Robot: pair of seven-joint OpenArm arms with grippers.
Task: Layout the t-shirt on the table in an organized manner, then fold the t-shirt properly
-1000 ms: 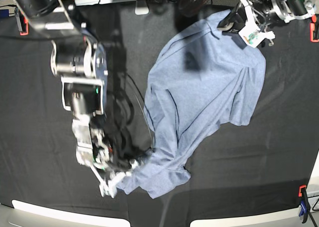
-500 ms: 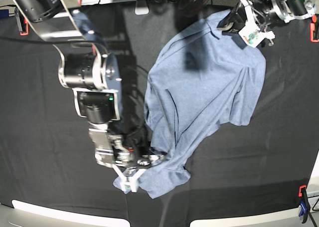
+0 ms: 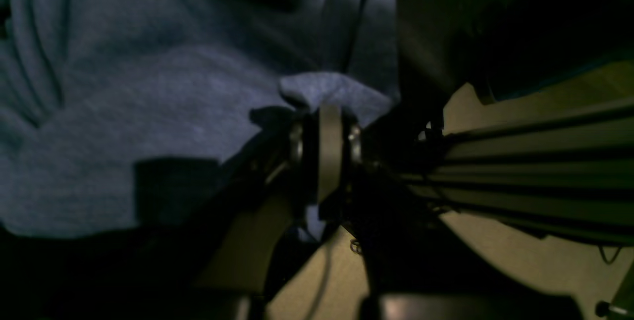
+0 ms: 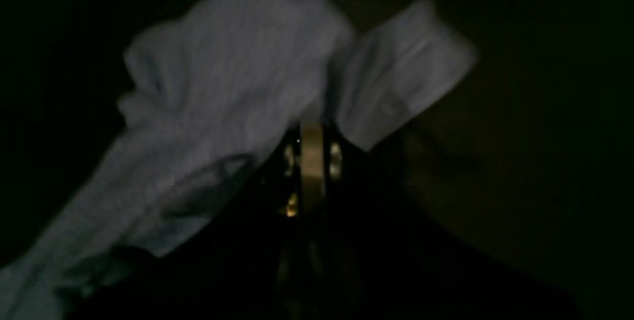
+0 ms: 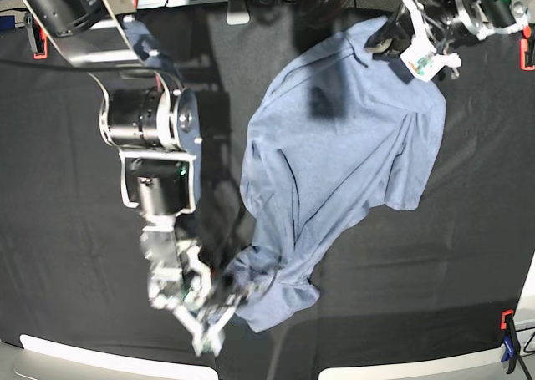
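The t-shirt [image 5: 338, 154], a light heather blue-grey, lies plain side up and rumpled on the table [image 5: 75, 271], stretched on a slant from the far edge toward the near one, with long creases running down its length. Its far end is pinched and drawn up a little, while its near end is bunched into folds and likewise caught at one corner. The table is wide and dressed in matte black cloth that shows bare on every side of the shirt.

Orange clamp [image 5: 38, 44] far left edge; blue clamp [image 5: 509, 343] near right corner.
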